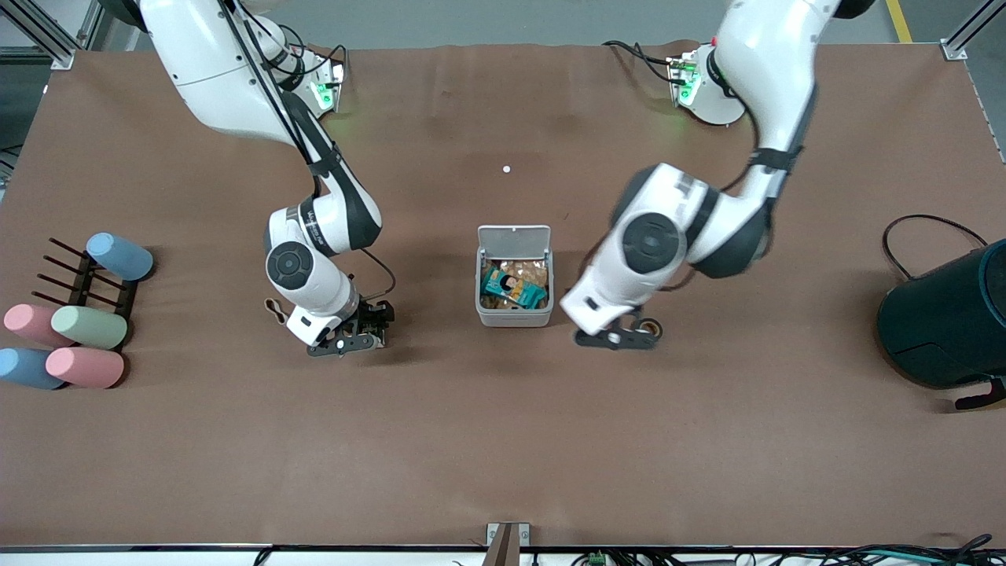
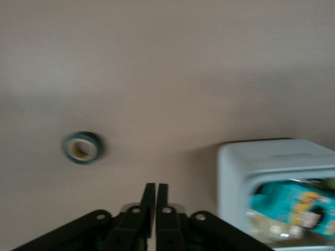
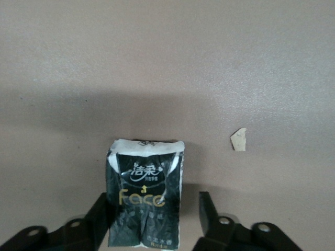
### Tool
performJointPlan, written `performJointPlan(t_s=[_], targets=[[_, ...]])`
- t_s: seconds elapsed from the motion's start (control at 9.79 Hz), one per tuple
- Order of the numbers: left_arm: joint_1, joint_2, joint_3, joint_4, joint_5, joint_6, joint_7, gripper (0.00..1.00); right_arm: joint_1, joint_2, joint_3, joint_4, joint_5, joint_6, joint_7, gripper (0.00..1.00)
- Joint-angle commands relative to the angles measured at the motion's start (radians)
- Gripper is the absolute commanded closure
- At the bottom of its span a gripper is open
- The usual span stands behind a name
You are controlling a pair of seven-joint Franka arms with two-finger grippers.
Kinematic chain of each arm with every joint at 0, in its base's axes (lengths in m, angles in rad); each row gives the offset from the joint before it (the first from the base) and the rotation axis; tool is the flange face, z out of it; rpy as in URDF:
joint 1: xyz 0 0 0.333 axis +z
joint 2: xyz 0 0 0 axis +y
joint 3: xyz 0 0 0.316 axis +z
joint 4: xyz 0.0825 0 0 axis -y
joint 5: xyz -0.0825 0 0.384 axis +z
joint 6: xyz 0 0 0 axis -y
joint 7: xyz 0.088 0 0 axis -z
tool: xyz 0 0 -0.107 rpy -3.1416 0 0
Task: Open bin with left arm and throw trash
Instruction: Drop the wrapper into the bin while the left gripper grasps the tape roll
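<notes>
The white-grey bin [image 1: 515,314] stands mid-table with its lid [image 1: 515,237] raised; a teal packet and other litter lie inside. It also shows in the left wrist view [image 2: 236,172]. My left gripper [image 1: 629,336] [image 2: 156,191] is shut and empty, well above the table beside the bin. The dark tape roll [image 1: 651,326] [image 2: 82,148] lies next to it. My right gripper [image 1: 368,326] [image 3: 153,213] is open, its jaws on either side of the black wrapper [image 3: 145,193] lying on the table. The pale figure-eight band [image 1: 274,310] lies beside the right arm's wrist.
A rack [image 1: 86,283] with several pastel cups [image 1: 88,327] sits at the right arm's end. A large dark teal cylinder [image 1: 947,314] with a cable lies at the left arm's end. A pale scrap [image 3: 238,139] lies near the wrapper.
</notes>
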Motion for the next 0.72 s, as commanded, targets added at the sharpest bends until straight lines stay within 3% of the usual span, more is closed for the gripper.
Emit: performJointPlan(t_s=[0.0,0.1,0.2,0.41,0.51,0.61], targets=[[0.102,0.086,-0.004,-0.025,0.068,0.072,0.105,0.02,0.007,-0.009,-0.003,-0.012,-0.008,0.005,0.020,0.72],[0.111,0.094,-0.004,-0.095,0.128,0.170,0.121,0.01,0.010,-0.009,-0.003,-0.009,-0.009,0.005,0.077,0.92],[0.128,0.095,-0.005,-0.169,0.151,0.267,0.121,0.01,0.019,-0.009,-0.003,-0.003,-0.008,0.005,0.096,1.00],[0.127,0.106,-0.009,-0.226,0.138,0.307,0.089,0.01,0.019,-0.038,0.000,0.041,-0.006,-0.014,0.201,1.00],[0.134,0.103,-0.018,-0.258,0.136,0.335,0.063,0.01,0.019,-0.094,0.003,0.129,0.006,-0.164,0.266,1.00],[0.136,0.100,-0.031,-0.275,0.136,0.338,0.047,0.01,0.022,-0.098,0.018,0.288,0.014,-0.357,0.337,1.00]])
